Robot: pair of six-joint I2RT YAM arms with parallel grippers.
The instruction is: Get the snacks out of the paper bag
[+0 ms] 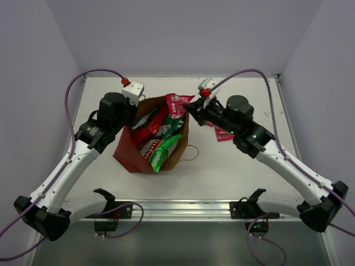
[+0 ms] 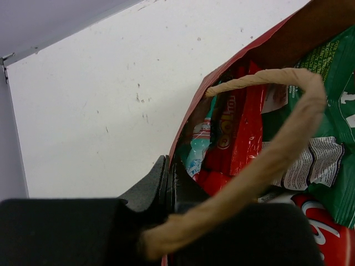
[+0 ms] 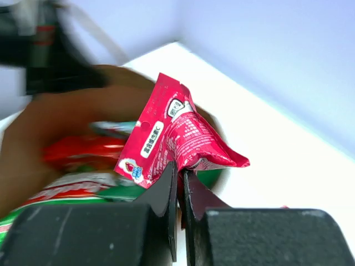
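left gripper (image 2: 168,169) pressed together on the rim of the paper bag (image 1: 126,155), with the twine handle (image 2: 288,138) looped just right of it. right gripper (image 3: 180,174) is pinching a red candy packet (image 3: 176,136) by its lower edge, bag mouth below-left of it. more snacks (image 1: 161,141) in the bag. pink packet (image 1: 223,134) on the counter (image 1: 233,172) behind the right gripper.

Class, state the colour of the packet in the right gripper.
Packet: pinkish red; right wrist view.
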